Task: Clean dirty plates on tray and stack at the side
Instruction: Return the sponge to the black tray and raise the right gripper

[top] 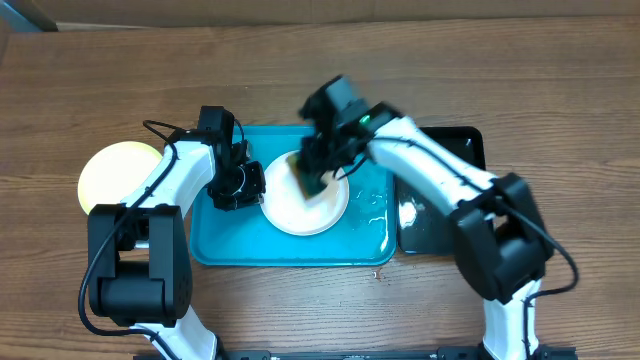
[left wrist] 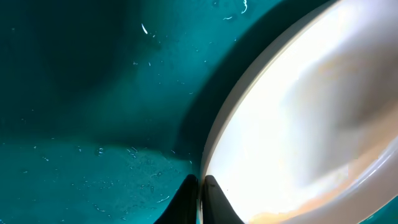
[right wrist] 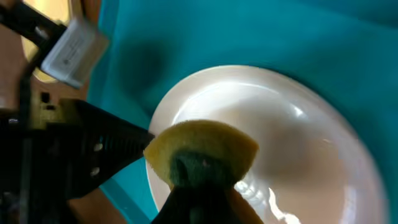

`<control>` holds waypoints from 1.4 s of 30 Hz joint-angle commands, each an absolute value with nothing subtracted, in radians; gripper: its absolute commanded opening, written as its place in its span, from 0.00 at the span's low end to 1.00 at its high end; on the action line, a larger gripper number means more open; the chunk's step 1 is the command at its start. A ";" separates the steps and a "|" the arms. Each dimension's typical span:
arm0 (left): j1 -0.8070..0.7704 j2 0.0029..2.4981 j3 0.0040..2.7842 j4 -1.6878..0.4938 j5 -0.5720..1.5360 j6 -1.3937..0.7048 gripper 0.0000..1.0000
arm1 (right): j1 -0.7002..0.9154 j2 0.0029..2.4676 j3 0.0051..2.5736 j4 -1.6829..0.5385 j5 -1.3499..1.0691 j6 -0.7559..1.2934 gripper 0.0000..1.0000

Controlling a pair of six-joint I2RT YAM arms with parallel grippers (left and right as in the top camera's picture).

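A white plate [top: 300, 215] lies on the turquoise tray [top: 230, 240]. My left gripper [top: 250, 186] is shut on the plate's left rim; in the left wrist view its fingers [left wrist: 200, 199] pinch the rim of the plate [left wrist: 298, 124] over the wet tray [left wrist: 93, 93]. My right gripper [top: 318, 165] is shut on a yellow-green sponge [top: 305, 175] held above the plate's upper middle part. In the right wrist view the sponge [right wrist: 199, 152] hangs above the plate [right wrist: 286, 137]. A pale yellow plate [top: 112, 175] lies on the table left of the tray. No third plate shows.
A narrow glossy black tray [top: 450, 150] lies against the turquoise tray's right side. Water drops lie on the turquoise tray's right part [top: 372, 205]. My left arm crosses between the yellow plate and the tray.
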State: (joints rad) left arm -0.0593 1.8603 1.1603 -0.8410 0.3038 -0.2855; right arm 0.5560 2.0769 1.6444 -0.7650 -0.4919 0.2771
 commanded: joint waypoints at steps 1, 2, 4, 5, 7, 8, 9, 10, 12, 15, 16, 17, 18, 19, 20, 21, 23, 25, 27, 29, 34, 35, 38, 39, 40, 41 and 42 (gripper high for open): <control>-0.066 1.876 1.175 -0.838 0.305 -0.292 0.11 | 0.468 1.965 1.677 -0.836 -0.518 0.271 0.04; -0.066 1.876 1.175 -0.837 0.304 -0.292 0.14 | 0.442 1.951 1.677 -0.873 -0.505 0.252 0.04; -0.066 1.876 1.175 -0.837 0.304 -0.291 0.24 | 0.382 1.926 1.677 -0.972 -0.437 0.231 0.04; -0.066 1.876 1.175 -0.836 0.304 -0.291 0.27 | 0.355 1.921 1.677 -1.019 -0.394 0.231 0.04; -0.066 1.876 1.175 -0.837 0.304 -0.278 0.31 | 0.304 1.919 1.677 -1.110 -0.305 0.231 0.04; -0.066 1.876 1.175 -0.837 0.304 -0.270 0.33 | 0.276 1.919 1.672 -1.153 -0.253 0.231 0.04; -0.066 1.876 1.175 -0.836 0.304 -0.267 0.33 | 0.251 1.919 1.658 -1.179 -0.198 0.232 0.04; -0.066 1.876 1.175 -0.836 0.304 -0.266 0.33 | 0.233 1.919 1.641 -1.192 -0.152 0.232 0.04; -0.066 1.876 1.175 -0.833 0.304 -0.266 0.33 | 0.203 1.921 1.599 -1.201 -0.088 0.237 0.04; -0.066 1.876 1.175 -0.830 0.305 -0.266 0.33 | 0.167 1.921 1.507 -1.156 -0.060 0.236 0.04; -0.066 1.876 1.175 -0.830 0.305 -0.266 0.33 | 0.160 1.921 1.477 -1.132 -0.060 0.236 0.04; -0.066 1.876 1.175 -0.830 0.304 -0.266 0.33 | 0.155 1.921 1.444 -1.104 -0.060 0.236 0.04; -0.066 1.876 1.175 -0.830 0.304 -0.266 0.33 | 0.151 1.921 1.416 -1.079 -0.060 0.236 0.04; -0.066 1.876 1.175 -0.830 0.304 -0.266 0.32 | 0.150 1.921 1.386 -1.051 -0.060 0.236 0.04; -0.066 1.876 1.175 -0.830 0.304 -0.266 0.32 | 0.149 1.921 1.363 -1.026 -0.060 0.236 0.04; -0.067 1.876 1.175 -0.829 0.304 -0.266 0.31 | 0.149 1.921 1.341 -1.001 -0.060 0.236 0.05; -0.070 1.877 1.174 -0.825 0.304 -0.266 0.31 | 0.149 1.921 1.310 -0.960 -0.060 0.236 0.23; -0.073 1.877 1.174 -0.818 0.304 -0.266 0.30 | 0.149 1.921 1.306 -0.947 -0.061 0.236 0.39; -0.074 1.877 1.174 -0.811 0.304 -0.266 0.31 | 0.144 1.918 1.337 -0.968 -0.060 0.235 0.54; -0.074 1.877 1.174 -0.811 0.304 -0.266 0.31 | 0.133 1.917 1.391 -1.011 -0.060 0.235 0.59; -0.076 1.877 1.170 -0.812 0.304 -0.266 0.31 | 0.080 1.913 1.545 -1.133 -0.061 0.236 0.66; -0.080 1.877 1.166 -0.807 0.304 -0.266 0.31 | 0.063 1.913 1.572 -1.151 -0.061 0.236 0.70; -0.094 1.877 1.148 -0.786 0.291 -0.266 0.31 | 0.017 1.913 1.606 -1.184 -0.072 0.237 1.00; -0.101 1.877 1.143 -0.780 0.279 -0.266 0.31 | 0.004 1.913 1.606 -1.194 -0.071 0.236 1.00; -0.109 1.877 1.137 -0.766 0.268 -0.266 0.31 | -0.009 1.913 1.605 -1.201 -0.070 0.236 1.00; -0.119 1.877 1.134 -0.753 0.257 -0.266 0.29 | -0.022 1.914 1.604 -1.202 -0.071 0.236 1.00; -0.126 1.877 1.134 -0.747 0.251 -0.266 0.27 | -0.030 1.914 1.604 -1.199 -0.071 0.236 1.00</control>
State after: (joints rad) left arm -0.1009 1.8603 1.1500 -0.7589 0.2840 -0.2848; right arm -0.0055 1.9343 1.5921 -1.2011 -0.0708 0.2356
